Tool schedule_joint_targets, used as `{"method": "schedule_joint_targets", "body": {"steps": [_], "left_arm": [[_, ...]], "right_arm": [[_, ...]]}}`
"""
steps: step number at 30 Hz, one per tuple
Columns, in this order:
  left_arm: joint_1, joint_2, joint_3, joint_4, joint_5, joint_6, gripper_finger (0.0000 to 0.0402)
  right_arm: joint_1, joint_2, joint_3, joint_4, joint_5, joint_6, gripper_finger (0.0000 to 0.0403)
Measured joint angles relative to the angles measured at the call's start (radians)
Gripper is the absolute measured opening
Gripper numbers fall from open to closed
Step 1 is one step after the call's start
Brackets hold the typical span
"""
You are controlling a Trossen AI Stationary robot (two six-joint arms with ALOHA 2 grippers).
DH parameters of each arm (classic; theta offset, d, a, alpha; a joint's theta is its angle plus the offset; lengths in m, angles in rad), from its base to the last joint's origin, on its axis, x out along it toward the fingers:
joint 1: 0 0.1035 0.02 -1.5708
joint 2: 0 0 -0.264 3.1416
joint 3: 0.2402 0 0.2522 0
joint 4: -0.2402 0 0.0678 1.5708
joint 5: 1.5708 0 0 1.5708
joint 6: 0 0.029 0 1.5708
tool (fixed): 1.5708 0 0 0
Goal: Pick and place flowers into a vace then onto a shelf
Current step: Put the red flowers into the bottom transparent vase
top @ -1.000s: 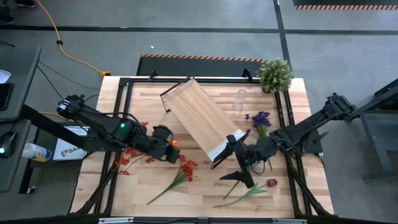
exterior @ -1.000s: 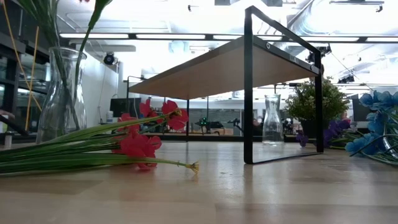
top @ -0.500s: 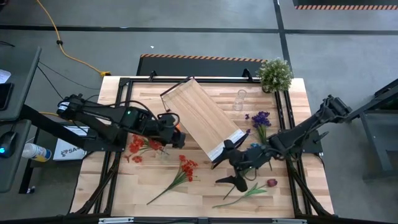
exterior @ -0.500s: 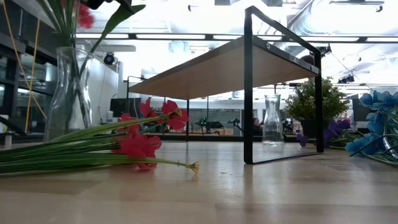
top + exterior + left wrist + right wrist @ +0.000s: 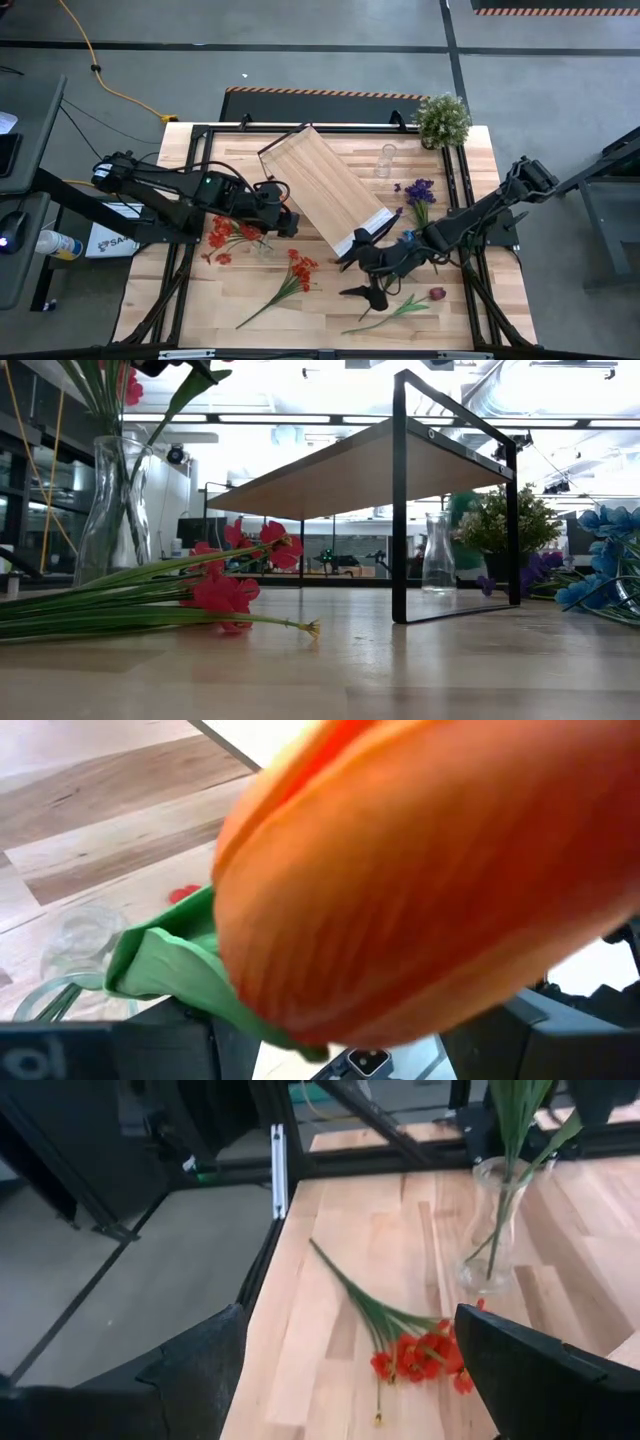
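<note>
My left gripper (image 5: 280, 215) hangs over the table's left half, part open at an orange flower (image 5: 420, 870) whose bloom fills the left wrist view. Below it stands a glass vase (image 5: 110, 510) with green stems and red blooms in it. The shelf (image 5: 325, 190) stands slantwise at mid-table on its black frame. Beside the shelf's white-strip end, my right gripper (image 5: 362, 275) is open above the table and faces a red flower spray (image 5: 400, 1345) lying flat. A dark red flower (image 5: 437, 294) and purple flowers (image 5: 420, 190) also lie on the table. My left gripper's fingers stand apart at the orange flower, below its bloom (image 5: 200, 970), where a green leaf shows. The flower stands with its stem in the vase (image 5: 490, 1230).
An empty glass vase (image 5: 385, 160) and a bushy potted plant (image 5: 442, 118) stand at the far right. Blue flowers (image 5: 610, 520) lie under my right arm. Bare table shows along the near edge between the lying flowers.
My left gripper has swung toward the table's far edge with the orange flower, and the vase and red blooms have shifted with it. Then it has kept still. My right gripper has sunk and gone toward the table's near left, still open.
</note>
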Motion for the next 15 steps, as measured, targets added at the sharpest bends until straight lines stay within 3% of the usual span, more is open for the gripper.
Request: {"method": "schedule_joint_targets", "body": {"steps": [15], "left_arm": [[0.000, 0.000, 0.000, 0.001, -0.001, 0.000, 0.0282]], "right_arm": [[0.034, 0.029, 0.000, 0.139, 0.005, 0.003, 0.0344]]}}
